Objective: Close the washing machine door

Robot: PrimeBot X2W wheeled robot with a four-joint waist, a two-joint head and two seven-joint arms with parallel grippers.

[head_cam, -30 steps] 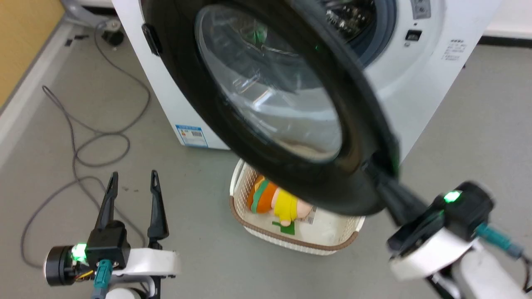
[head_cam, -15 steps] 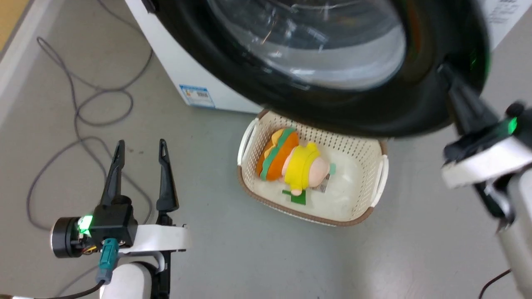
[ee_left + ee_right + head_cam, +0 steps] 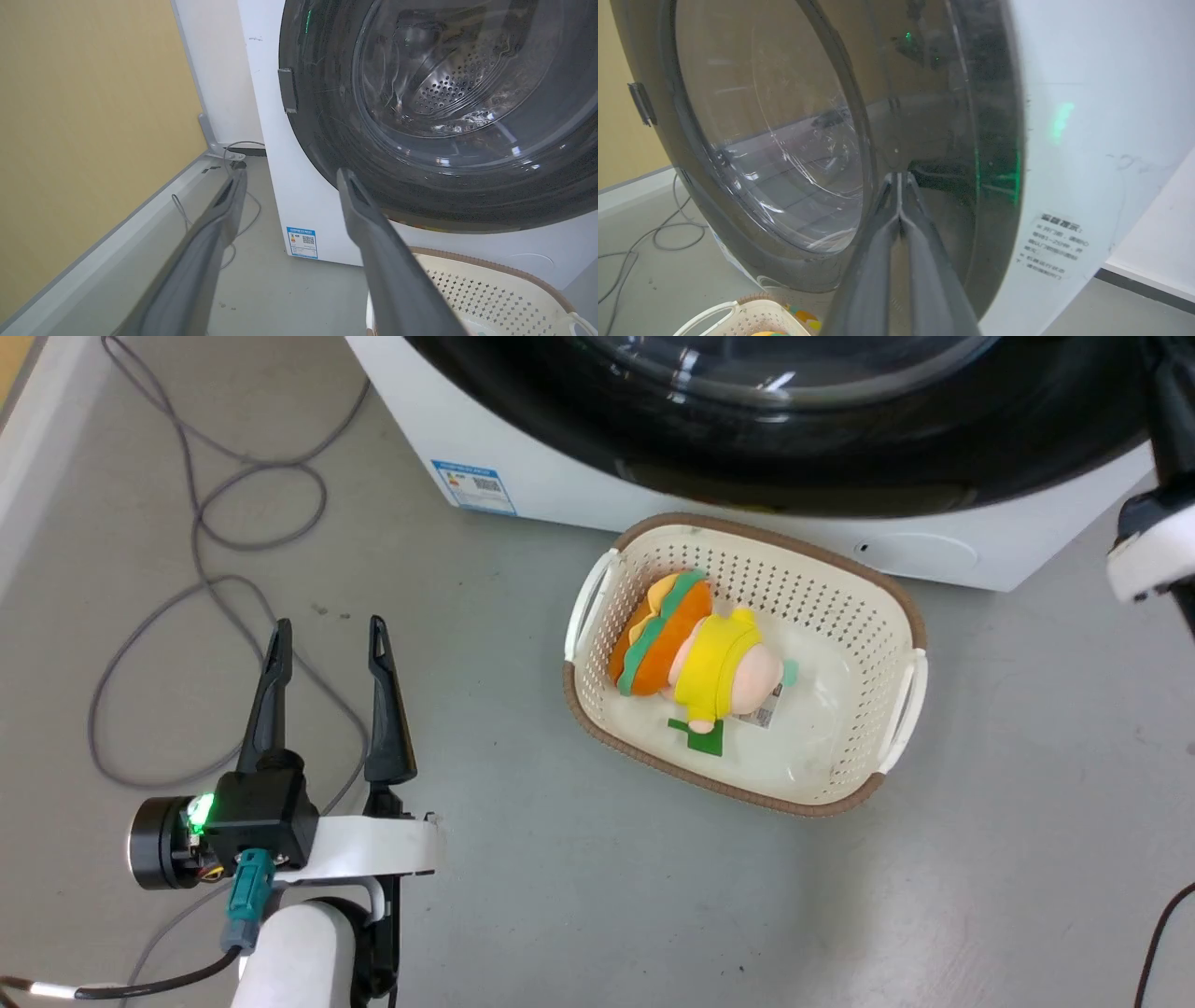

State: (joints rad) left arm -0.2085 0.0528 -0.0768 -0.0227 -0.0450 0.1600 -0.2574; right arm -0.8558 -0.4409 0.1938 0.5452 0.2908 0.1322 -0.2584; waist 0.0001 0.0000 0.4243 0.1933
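The floor point(image 3: 579, 915) is smooth, matt pale grey, with a faint lighter sheen toward the lower right of the head view and a few small dark specks point(image 3: 331, 611). A thin grey cable point(image 3: 324, 509) lies on it in loose loops along the left side, and a black cable point(image 3: 1162, 933) curves in at the lower right corner. In the left wrist view an ochre-yellow wall point(image 3: 93, 116) meets the floor at a pale grey skirting point(image 3: 117, 242), with a white wall point(image 3: 215, 70) at the corner behind. In the right wrist view another white wall point(image 3: 1157, 224) ends in a dark skirting strip point(image 3: 1148, 290). The light is soft and even.
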